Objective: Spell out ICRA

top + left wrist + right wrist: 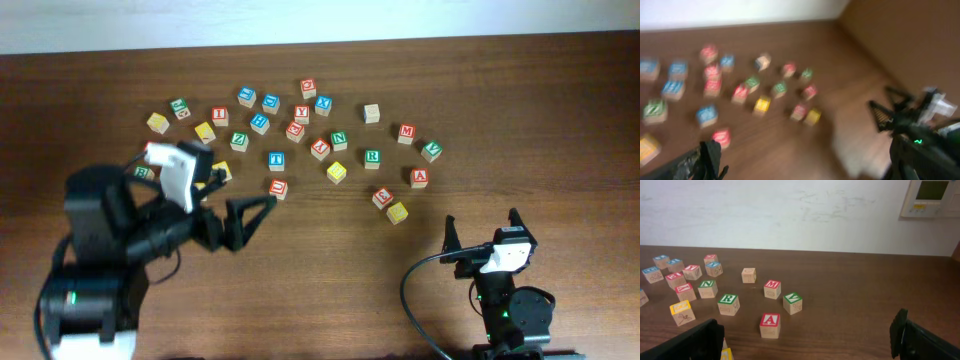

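The left gripper (254, 220) hangs over the brown wooden table (330, 290) with its 2 black fingers spread and nothing between them. The right gripper (484, 232) sits near the front edge, also spread and empty. Just past the left fingertips lies a small wooden cube with red print (278, 188), its letter not readable for me. None of the 4 letters is placed yet: the wooden cube with a red A (419, 177) and the wooden cube with a green R (372, 157) lie on the right side of the scatter, apart from their neighbours. A red-printed cube (382, 198) that may be the C lies just beside a yellow cube (397, 211), perhaps touching it, so I judge that fingers closing there could push both or catch the wrong one. The left wrist view is blurred, which also makes misreading a letter likely.
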`<act>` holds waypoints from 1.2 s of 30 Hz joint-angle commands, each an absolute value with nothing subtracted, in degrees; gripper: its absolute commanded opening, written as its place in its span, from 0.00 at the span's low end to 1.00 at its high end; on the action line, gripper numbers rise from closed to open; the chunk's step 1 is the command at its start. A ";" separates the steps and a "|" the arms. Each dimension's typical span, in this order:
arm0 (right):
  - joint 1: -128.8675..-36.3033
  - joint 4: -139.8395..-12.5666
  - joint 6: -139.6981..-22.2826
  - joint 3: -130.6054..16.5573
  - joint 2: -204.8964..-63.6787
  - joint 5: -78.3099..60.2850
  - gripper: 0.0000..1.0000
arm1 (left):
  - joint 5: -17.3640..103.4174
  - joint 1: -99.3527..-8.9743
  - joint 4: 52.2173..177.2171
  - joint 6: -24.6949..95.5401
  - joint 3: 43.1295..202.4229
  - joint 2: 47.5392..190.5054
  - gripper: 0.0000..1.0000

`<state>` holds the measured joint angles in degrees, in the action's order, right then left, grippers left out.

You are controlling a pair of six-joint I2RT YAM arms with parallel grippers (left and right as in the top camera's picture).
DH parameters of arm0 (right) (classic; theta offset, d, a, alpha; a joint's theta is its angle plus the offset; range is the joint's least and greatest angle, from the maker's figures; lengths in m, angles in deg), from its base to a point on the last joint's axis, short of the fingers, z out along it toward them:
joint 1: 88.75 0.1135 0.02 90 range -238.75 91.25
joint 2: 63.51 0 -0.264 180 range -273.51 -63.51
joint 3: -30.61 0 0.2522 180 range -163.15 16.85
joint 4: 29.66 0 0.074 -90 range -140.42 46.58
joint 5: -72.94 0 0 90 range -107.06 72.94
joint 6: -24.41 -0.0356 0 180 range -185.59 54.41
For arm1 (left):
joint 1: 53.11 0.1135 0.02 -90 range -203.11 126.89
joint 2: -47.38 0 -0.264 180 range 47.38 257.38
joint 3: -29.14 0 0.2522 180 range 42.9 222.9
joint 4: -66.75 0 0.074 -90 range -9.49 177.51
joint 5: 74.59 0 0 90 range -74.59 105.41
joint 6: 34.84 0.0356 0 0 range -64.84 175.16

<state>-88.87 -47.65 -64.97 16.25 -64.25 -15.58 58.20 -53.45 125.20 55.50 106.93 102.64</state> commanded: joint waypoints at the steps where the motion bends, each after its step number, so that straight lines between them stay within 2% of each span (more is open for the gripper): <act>1: -89.13 -47.93 -65.21 16.54 -63.88 -15.84 0.98 | 54.57 -55.51 129.53 57.36 109.64 109.72 0.99; 3: -89.13 -47.93 -65.19 16.54 -63.88 -15.84 0.98 | 60.40 -55.66 130.90 57.51 109.66 113.04 0.99; 5: -89.15 -47.93 -65.19 16.54 -63.88 -15.84 0.98 | 56.32 -56.97 131.01 58.19 109.82 114.60 0.99; 10: -89.13 -47.93 -65.19 16.54 -63.88 -15.84 0.98 | 25.15 -66.57 141.22 51.26 115.39 118.31 0.99; 14: -89.15 -47.93 -65.19 16.54 -63.88 -15.84 0.98 | 26.11 -70.13 140.72 51.28 115.37 118.73 0.99; 36: -89.13 -47.93 -65.19 16.54 -63.88 -15.84 0.98 | 26.11 -70.22 137.92 48.68 115.21 125.70 0.99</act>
<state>-88.89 -47.65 -64.97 16.25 -64.25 -15.58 26.68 -70.04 138.12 49.49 114.08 125.20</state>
